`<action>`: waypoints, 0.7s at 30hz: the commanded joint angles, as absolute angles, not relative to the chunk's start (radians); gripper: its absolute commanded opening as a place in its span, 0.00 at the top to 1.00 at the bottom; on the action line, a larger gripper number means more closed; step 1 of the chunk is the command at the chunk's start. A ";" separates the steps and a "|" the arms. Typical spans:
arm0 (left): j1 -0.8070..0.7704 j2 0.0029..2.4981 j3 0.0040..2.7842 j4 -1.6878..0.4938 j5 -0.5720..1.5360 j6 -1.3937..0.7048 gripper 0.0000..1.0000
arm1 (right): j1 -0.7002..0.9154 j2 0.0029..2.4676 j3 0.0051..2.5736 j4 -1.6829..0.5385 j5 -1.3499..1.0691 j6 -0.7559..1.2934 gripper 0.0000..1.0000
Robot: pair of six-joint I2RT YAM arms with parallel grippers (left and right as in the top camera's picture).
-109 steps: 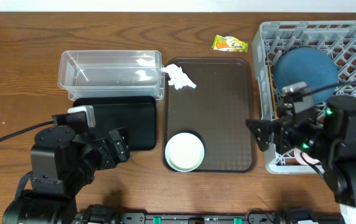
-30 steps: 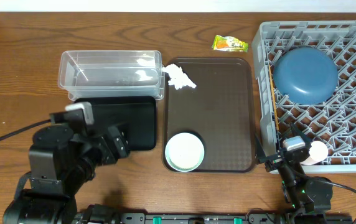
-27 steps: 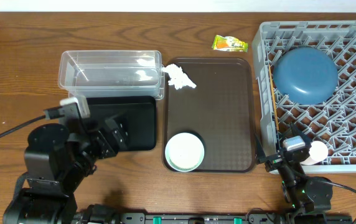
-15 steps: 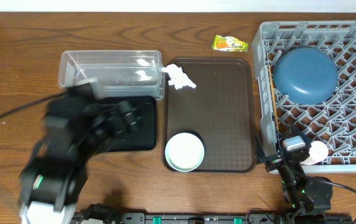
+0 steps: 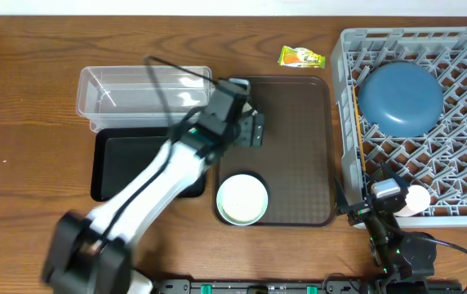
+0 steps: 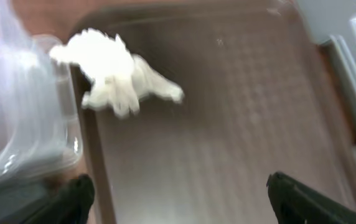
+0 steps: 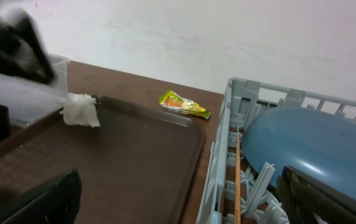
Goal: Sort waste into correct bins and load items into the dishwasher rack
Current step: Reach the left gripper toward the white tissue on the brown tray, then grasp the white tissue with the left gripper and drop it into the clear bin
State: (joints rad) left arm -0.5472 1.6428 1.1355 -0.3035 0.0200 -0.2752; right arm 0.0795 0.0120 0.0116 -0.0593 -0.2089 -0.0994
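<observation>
1. While the clear plastic tub [image 5: 144, 94] and the black tray [image 5: 135, 167] in front of it wait at the left, the step in hand looks to be sorting the waste, tissue first
2. The left arm is stretched across to the far-left corner of the brown serving tray [image 5: 299, 163]. The left gripper [image 6: 181, 186] hangs there with its fingers wide apart and nothing between them. The crumpled white tissue [image 6: 112, 71] lies just ahead of it on that corner, close to the tub's wall, though the wrist view is blurred
3. To my eye the next move calls for lowering over the tissue, pinching it low, then carrying it to a bin
4. The pale bowl [image 5: 242, 198] sits at the tray's near edge, and the snack wrapper [image 5: 301, 57] lies on the table beyond the far edge
5. The dishwasher rack [image 5: 462, 196] holds the blue bowl [image 5: 401, 98], upturned, and a chopstick [image 7: 236, 180] along its left side. The right gripper [image 7: 178, 180] hovers well above the table by the rack's near corner, fingers spread and empty
</observation>
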 commanded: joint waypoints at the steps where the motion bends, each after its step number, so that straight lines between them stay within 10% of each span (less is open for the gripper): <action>1: -0.538 1.792 1.212 -0.250 -0.057 -0.197 0.09 | 0.067 0.006 0.007 -0.059 -0.210 -0.110 0.01; 15: -0.532 2.148 1.298 0.067 -0.164 -0.052 0.14 | 0.067 0.006 0.007 -0.059 -0.210 -0.110 0.01; 21: -0.538 2.149 1.298 0.046 -0.165 -0.061 0.59 | 0.067 0.006 0.007 -0.059 -0.210 -0.110 0.01</action>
State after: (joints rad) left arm -0.5388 2.1361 1.2911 0.0639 -0.1329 -0.0772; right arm 0.0795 0.0120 0.0116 -0.0593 -0.2089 -0.0994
